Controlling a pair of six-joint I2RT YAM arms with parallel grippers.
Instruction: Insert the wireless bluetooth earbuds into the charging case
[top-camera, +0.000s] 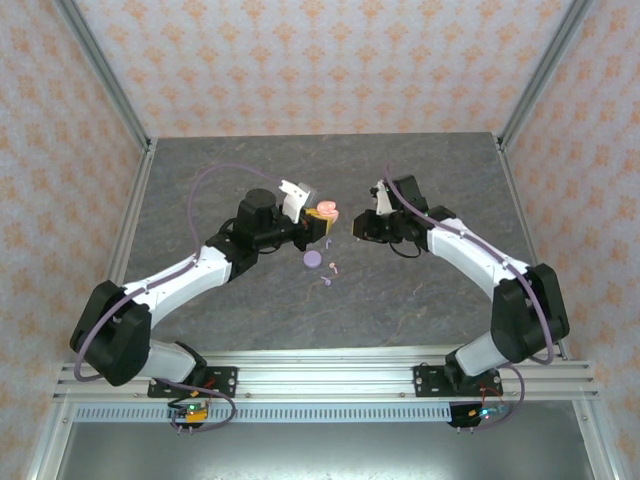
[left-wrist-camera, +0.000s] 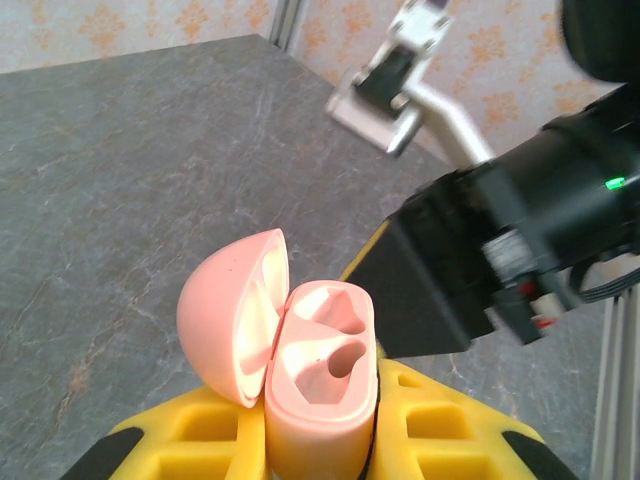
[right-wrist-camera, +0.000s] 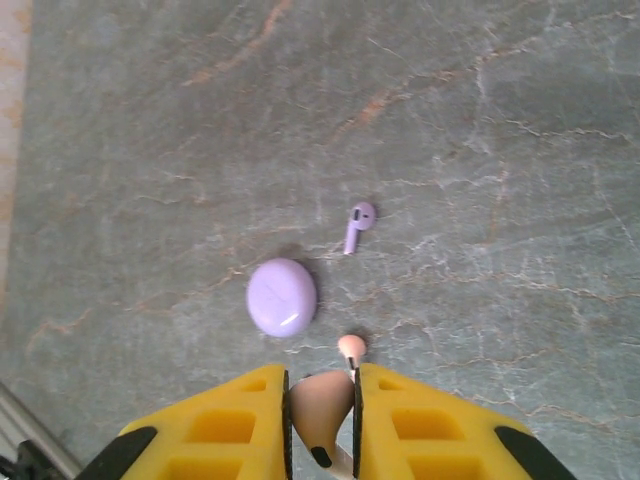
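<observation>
My left gripper (left-wrist-camera: 310, 405) is shut on the open pale pink charging case (left-wrist-camera: 325, 345), held off the table with its lid (left-wrist-camera: 228, 312) swung left and both sockets empty. From above, the case (top-camera: 326, 211) sits between the two arms. My right gripper (right-wrist-camera: 322, 378) is shut on a pale pink earbud (right-wrist-camera: 320, 410) and hovers above the table, just right of the case (top-camera: 358, 224). A second pink earbud (right-wrist-camera: 351, 347) and a lavender earbud (right-wrist-camera: 358, 225) lie on the table below it.
A closed lavender case (right-wrist-camera: 282, 296) rests on the grey table (top-camera: 430, 180), beside the loose earbuds (top-camera: 336, 266). The right arm's black wrist (left-wrist-camera: 450, 270) hangs close to the held pink case. Metal frame posts edge the table.
</observation>
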